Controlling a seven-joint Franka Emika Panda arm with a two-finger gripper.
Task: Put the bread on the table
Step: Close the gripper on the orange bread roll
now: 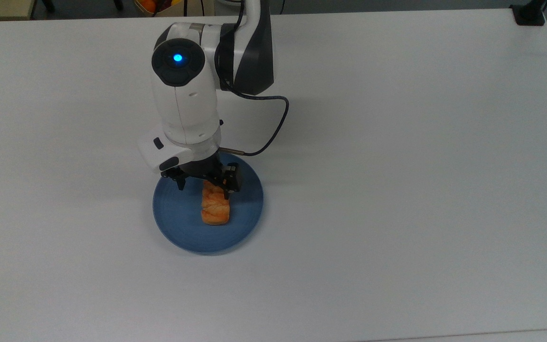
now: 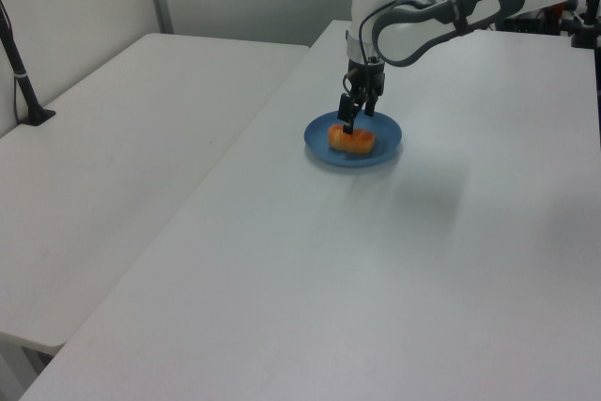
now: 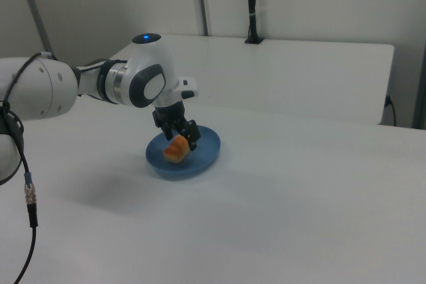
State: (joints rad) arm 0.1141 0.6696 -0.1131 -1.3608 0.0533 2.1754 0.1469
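The plate (image 1: 181, 228) sits on the desk (image 1: 397, 190), left of the middle in the top view, well apart from every edge. The bread (image 1: 215, 209) lies in the middle of the plate. The end effector (image 1: 203, 186) stands over the bread's far end, its fingers spread on either side.

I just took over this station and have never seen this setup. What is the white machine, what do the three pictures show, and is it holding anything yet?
The white machine is a robot arm ending in a gripper with two jaws. The three pictures show one scene from different cameras: the top view looks down on it, the left and right views see it from the sides. On the table sits a blue plate with the bread lying on it. The jaws are open, set on either side of the bread's far end in the top view. Nothing is held yet.
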